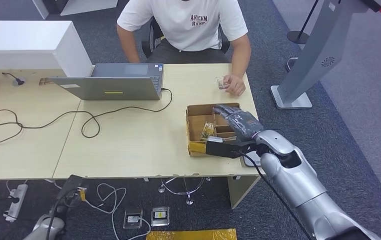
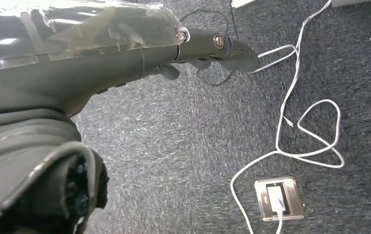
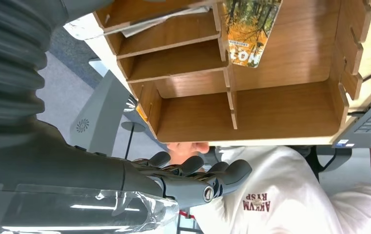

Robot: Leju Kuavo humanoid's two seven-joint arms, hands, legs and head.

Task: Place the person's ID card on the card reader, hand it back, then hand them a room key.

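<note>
A person in a white T-shirt [image 1: 191, 22] sits across the table, one hand resting on it and holding a small card [image 1: 222, 83]. My right hand [image 1: 237, 122] hovers over the back right part of a wooden organiser box [image 1: 194, 125], its fingers [image 3: 198, 176] stretched out and holding nothing. A card printed with an autumn forest [image 3: 246, 29] stands in one compartment [image 1: 208, 130]. The black camera on my right wrist is over the box's near edge. My left hand [image 2: 212, 46] hangs beside the table over the carpet and holds nothing.
A grey laptop [image 1: 113, 82] stands open at the table's middle, with a black cable [image 1: 93, 117] looping across the top. A grey kiosk stand [image 1: 313, 55] rises at the right. On the floor lie white cables [image 2: 295, 122] and a socket plate [image 2: 278, 199].
</note>
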